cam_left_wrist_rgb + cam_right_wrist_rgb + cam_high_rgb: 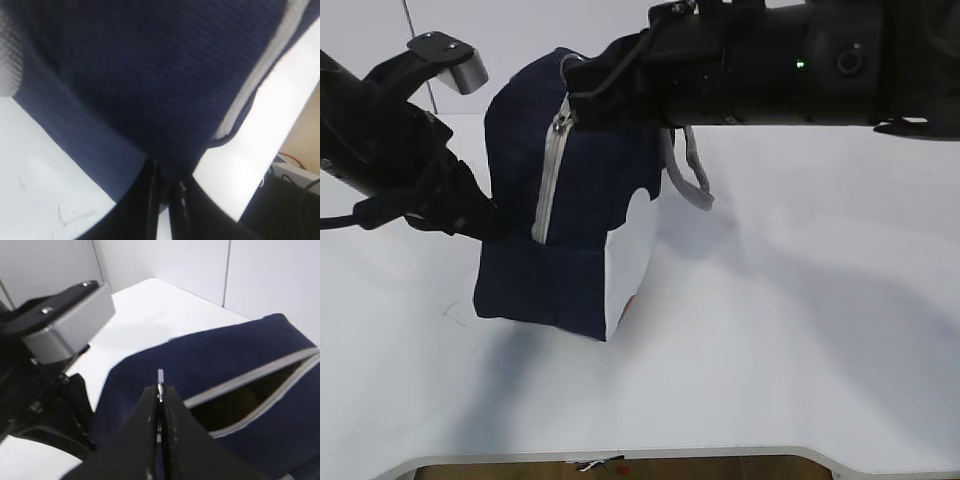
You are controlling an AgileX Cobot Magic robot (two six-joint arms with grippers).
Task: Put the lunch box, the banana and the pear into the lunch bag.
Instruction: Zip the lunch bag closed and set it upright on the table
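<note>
Right, right claw (159, 405) is clamped on the small metal zipper pull (160, 382) of the boxy navy fabric lunch bag (565, 200); left claw (165, 192) pinches its side fabric. Zipper ahead is part open: pull steadily along the track while the left braces.

Right gripper (159, 405) pinches the zipper pull (160, 384) on the half-open lunch bag (240, 365)

One bag (545, 215) stands on one table (770, 350). It has one grey zipper (552, 165) and one visible grey handle (692, 170), at three o'clock from the zipper. Two arms reach it, so two grippers: left (162, 192), right (160, 395). One zipper pull (160, 376).
</note>
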